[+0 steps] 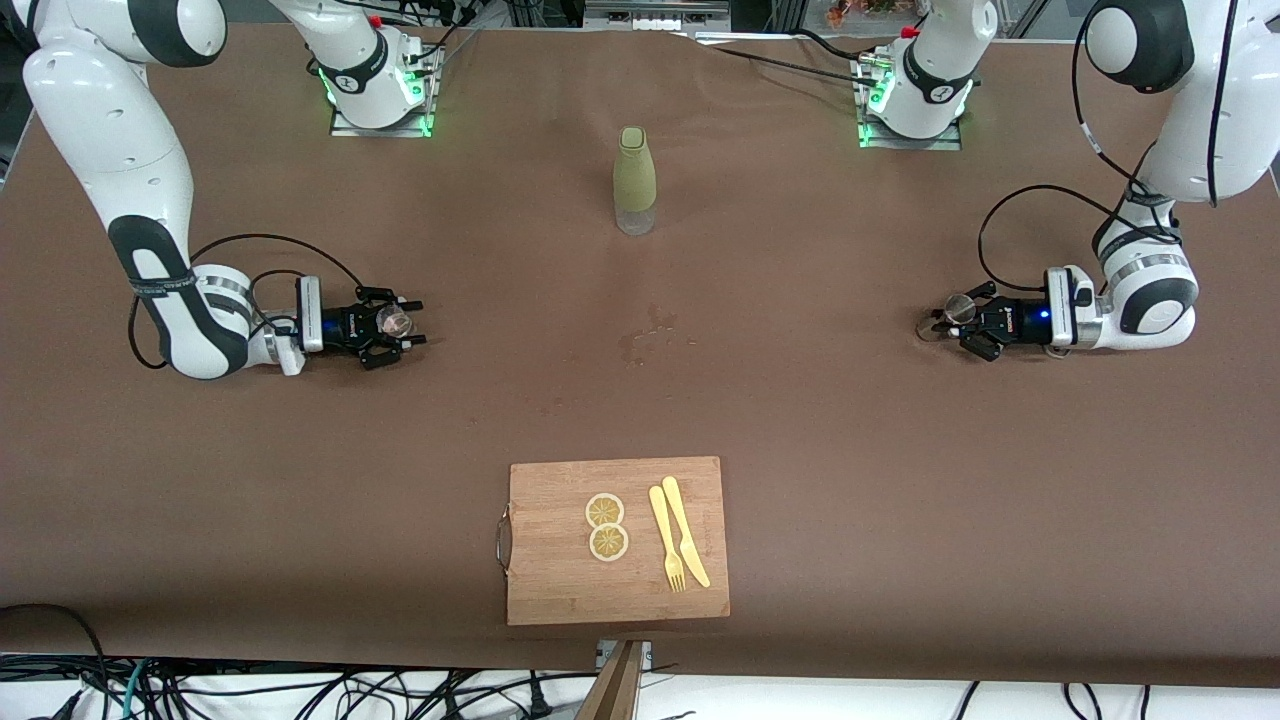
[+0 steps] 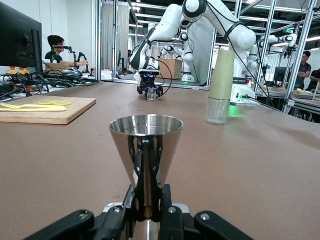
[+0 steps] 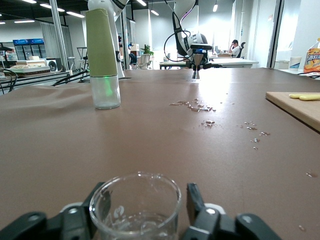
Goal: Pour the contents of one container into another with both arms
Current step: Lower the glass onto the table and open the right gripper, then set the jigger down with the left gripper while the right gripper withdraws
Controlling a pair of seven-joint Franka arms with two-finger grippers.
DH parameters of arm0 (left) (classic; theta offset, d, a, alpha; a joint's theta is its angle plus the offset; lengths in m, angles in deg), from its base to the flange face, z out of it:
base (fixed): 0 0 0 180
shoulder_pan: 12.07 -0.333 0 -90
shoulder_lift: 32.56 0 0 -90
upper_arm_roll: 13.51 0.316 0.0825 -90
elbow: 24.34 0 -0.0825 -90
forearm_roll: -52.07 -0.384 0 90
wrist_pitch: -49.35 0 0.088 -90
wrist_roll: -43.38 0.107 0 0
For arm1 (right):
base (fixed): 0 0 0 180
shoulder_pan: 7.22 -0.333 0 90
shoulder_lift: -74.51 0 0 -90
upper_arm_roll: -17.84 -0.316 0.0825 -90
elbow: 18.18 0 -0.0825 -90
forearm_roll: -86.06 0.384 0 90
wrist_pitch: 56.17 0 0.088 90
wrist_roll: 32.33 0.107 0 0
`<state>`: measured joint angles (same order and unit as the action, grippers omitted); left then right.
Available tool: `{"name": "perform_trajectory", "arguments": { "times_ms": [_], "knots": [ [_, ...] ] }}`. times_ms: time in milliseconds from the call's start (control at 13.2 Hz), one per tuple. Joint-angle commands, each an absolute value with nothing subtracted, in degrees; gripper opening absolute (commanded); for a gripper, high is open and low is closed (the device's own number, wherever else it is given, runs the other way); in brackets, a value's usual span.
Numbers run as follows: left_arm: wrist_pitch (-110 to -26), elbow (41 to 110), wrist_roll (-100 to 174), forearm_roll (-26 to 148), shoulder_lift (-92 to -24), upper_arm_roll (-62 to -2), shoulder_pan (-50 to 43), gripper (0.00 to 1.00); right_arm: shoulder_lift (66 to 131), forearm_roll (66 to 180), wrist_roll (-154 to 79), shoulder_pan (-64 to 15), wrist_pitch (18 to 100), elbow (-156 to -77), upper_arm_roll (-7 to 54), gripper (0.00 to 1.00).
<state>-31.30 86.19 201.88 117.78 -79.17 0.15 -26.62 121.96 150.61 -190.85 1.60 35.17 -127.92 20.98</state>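
Brown table (image 1: 800, 420): left gripper (image 1: 950, 322) jaws pinch jigger (image 2: 145, 150); right gripper (image 1: 395, 325) jaws spread around glass (image 3: 136, 207).

A wooden cutting board (image 1: 560, 590) lies at the table's 6 o'clock, carrying two lemon slices (image 1: 606, 527), a yellow fork (image 1: 664, 545) and knife (image 1: 686, 540); spilled droplets (image 1: 655, 335) mark the centre.

Open tabletop (image 1: 800, 400) is lying between the grippers. Only the bottle (image 1: 634, 180) and the board (image 1: 617, 540) are standing in the middle stretch
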Motion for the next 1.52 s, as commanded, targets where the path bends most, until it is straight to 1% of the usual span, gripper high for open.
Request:
{"name": "perform_trajectory", "arguments": {
  "times_ms": [0, 76, 304, 456, 532, 608, 835, 987, 1139, 1215, 1291, 1443],
  "knots": [
    [-30.6, 83.9, 212.0, 116.2, -81.5, 0.7, -26.8, 0.18, 120.1, 148.7, -199.1, 2.3, 35.1, -128.2, 22.4, 1.00],
    [-31.0, 83.7, 212.9, 116.2, -81.7, 0.7, -26.8, 0.29, 119.2, 147.3, -198.5, 2.5, 35.3, -128.2, 23.0, 1.00],
    [-32.3, 83.8, 214.5, 115.4, -82.4, 1.7, -26.8, 0.32, 116.2, 144.5, -194.8, 3.5, 38.6, -128.7, 26.1, 1.00],
    [-32.0, 83.7, 214.4, 114.5, -82.0, 2.0, -26.8, 0.44, 111.2, 140.5, -188.1, 3.9, 41.1, -130.3, 28.9, 1.00],
    [-31.8, 83.0, 214.3, 114.4, -81.9, 2.0, -26.8, 0.71, 108.0, 139.2, -183.6, 3.9, 43.0, -131.8, 30.2, 1.00],
    [-31.6, 81.8, 214.0, 113.3, -81.9, 2.2, -26.8, 1.00, 105.2, 138.0, -178.6, 3.8, 44.2, -133.1, 31.2, 1.00],
    [-31.0, 80.7, 211.4, 112.4, -81.1, 5.8, -26.7, 1.00, 98.4, 130.2, -162.6, 2.9, 44.6, -133.9, 32.8, 1.00],
    [-31.1, 77.8, 209.9, 108.3, -79.3, 6.7, -26.7, 1.00, 95.4, 128.3, -151.5, 0.2, 44.6, -134.3, 35.5, 1.00],
    [-33.3, 76.2, 203.7, 104.0, -74.7, 7.0, -26.7, 1.00, 93.3, 126.2, -140.8, -1.6, 44.6, -134.8, 37.3, 1.00],
    [-37.0, 76.3, 199.9, 101.7, -70.9, 7.1, -26.7, 1.00, 92.5, 123.6, -134.9, -1.6, 44.7, -134.8, 37.4, 1.00],
    [-39.0, 76.4, 193.0, 99.0, -67.8, 7.1, -26.6, 1.00, 91.6, 121.2, -128.1, -1.6, 44.8, -134.8, 37.3, 1.00],
    [-40.0, 76.3, 178.3, 92.5, -62.6, 7.1, -25.6, 1.00, 89.7, 115.7, -118.2, -1.6, 45.2, -134.5, 37.3, 1.00]
  ]
}}
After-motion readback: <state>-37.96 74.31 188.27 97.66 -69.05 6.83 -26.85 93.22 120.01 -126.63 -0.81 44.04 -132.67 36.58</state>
